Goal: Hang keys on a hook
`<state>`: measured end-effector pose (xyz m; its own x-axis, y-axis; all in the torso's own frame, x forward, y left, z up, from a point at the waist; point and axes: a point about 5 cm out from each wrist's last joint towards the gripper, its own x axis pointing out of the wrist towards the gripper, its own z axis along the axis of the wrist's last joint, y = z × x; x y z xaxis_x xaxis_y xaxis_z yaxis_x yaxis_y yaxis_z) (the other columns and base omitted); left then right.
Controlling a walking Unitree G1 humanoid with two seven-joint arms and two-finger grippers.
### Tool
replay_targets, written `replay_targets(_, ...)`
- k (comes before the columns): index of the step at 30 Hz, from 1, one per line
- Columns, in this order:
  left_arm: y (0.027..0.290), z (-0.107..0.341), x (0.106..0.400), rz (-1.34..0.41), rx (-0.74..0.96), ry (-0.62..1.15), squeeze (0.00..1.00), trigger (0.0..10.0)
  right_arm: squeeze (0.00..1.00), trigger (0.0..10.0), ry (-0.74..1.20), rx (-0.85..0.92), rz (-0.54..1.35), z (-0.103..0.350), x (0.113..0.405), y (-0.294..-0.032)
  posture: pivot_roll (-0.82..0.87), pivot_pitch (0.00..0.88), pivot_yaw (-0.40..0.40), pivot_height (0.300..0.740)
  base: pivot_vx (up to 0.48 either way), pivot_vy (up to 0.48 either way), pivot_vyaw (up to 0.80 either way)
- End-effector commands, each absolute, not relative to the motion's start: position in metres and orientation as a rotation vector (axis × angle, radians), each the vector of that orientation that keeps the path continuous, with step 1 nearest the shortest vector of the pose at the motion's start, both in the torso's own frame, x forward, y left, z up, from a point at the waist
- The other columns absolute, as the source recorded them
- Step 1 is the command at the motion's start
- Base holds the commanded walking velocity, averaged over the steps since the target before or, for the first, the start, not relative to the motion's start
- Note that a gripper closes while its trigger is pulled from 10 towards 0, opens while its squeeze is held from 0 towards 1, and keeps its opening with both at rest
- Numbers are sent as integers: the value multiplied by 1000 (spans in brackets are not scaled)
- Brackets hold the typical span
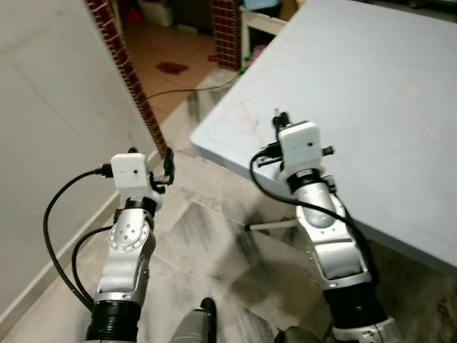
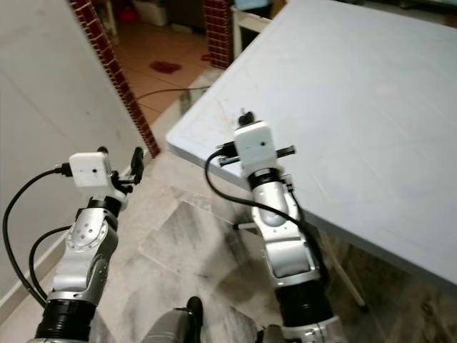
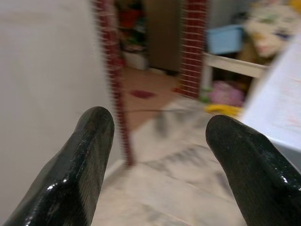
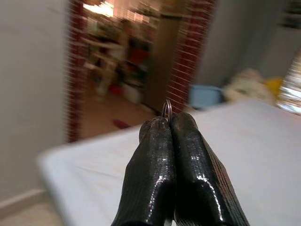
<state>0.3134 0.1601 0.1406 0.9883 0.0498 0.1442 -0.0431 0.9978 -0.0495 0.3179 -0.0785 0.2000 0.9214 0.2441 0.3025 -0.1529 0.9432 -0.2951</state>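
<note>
**Key ring pinched above the counter corner**

The right tool (image 4: 168, 123), at frame centre, is closed tight on a thin metal key ring (image 4: 167, 108) above the smooth pale-blue counter (image 1: 371, 93) near its rounded corner. The left tool (image 3: 160, 136), lower left, gapes wide and empty over marbled floor tiles (image 1: 214, 250), beside a plain wall (image 1: 50, 107) and red-brick edging (image 1: 125, 68).

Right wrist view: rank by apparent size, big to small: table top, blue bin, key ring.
1. table top, spans the lower frame
2. blue bin, far back and blurred, so apparent size only
3. key ring, a small loop poking from the shut right tool
</note>
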Motion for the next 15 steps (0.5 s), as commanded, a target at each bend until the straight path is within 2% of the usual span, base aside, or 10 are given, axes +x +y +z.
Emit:
replay_targets(1, 162, 137, 312, 63, -37, -133, 0, 10000, 0, 10000, -359, -270, 215, 204, 317, -78, -74, 178, 89, 740, 0, 0, 800)
replay_targets(15, 160, 132, 311, 81, -36, -121, 0, 10000, 0, 10000, -357, -272, 244, 203, 318, -75, -67, 163, 61, 740, 0, 0, 800)
